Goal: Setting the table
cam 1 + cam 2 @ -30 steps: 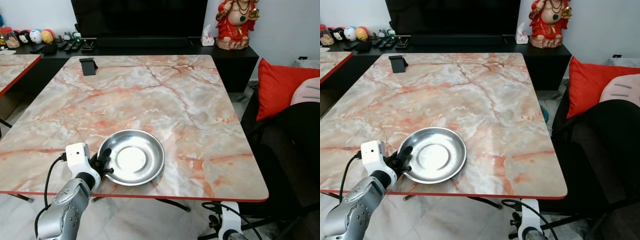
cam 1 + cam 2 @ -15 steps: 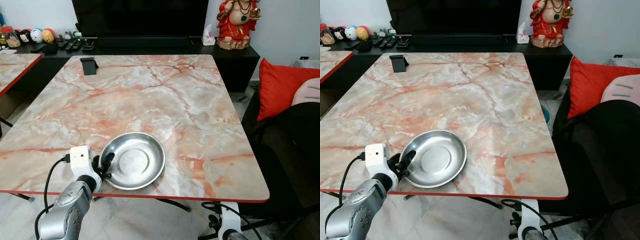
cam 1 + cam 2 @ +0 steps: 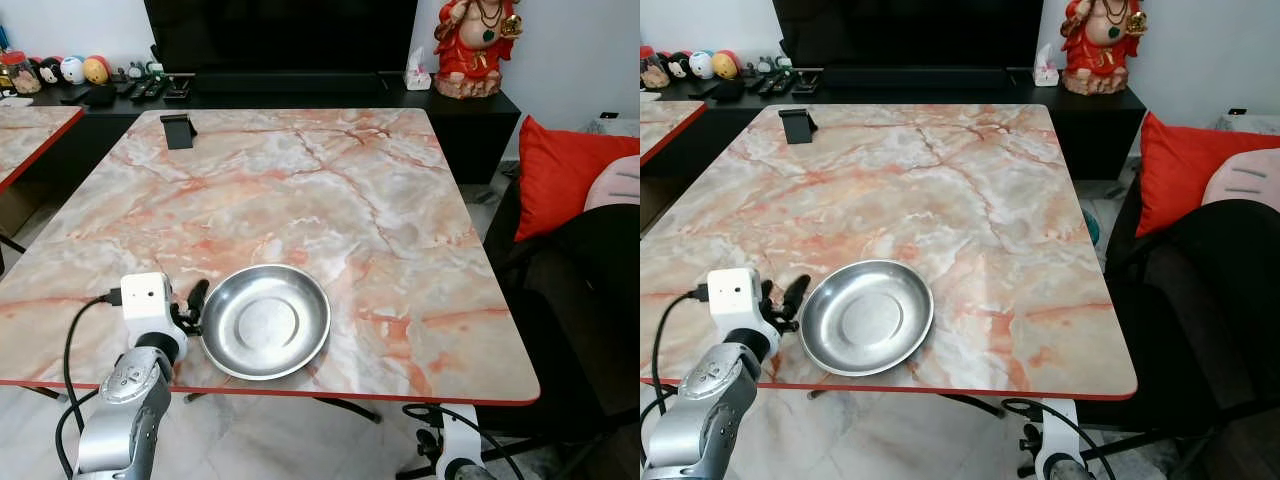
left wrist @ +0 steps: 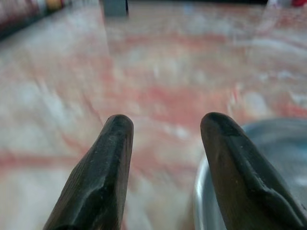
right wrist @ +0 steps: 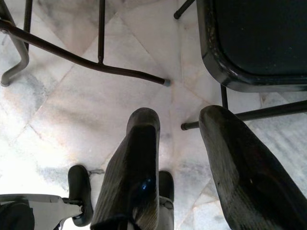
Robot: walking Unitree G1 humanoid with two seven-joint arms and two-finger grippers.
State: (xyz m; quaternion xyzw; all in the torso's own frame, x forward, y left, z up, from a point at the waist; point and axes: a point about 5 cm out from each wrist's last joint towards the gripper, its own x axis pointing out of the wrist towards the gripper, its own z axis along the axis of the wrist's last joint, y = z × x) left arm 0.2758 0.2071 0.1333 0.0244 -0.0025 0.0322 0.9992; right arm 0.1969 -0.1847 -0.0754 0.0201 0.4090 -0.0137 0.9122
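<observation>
A round steel plate [image 3: 265, 320] lies on the marble table [image 3: 300, 190] near its front edge. My left gripper [image 3: 190, 303] moves just left of the plate's rim, above the tabletop. In the left wrist view the left gripper [image 4: 165, 129] is open with only bare marble between its fingers, and the plate rim [image 4: 206, 191] lies beside one finger. My right gripper [image 5: 177, 124] hangs open below the table over the tiled floor, holding nothing.
A black phone stand [image 3: 178, 131] sits at the table's far left corner. A dark chair [image 3: 590, 290] with a red cushion [image 3: 565, 170] stands to the right. A second table [image 3: 25, 135] is at the left. Chair legs [image 5: 81, 60] cross the floor.
My left gripper has come off the plate's left rim and drawn back to the left. The plate stays flat on the table.
</observation>
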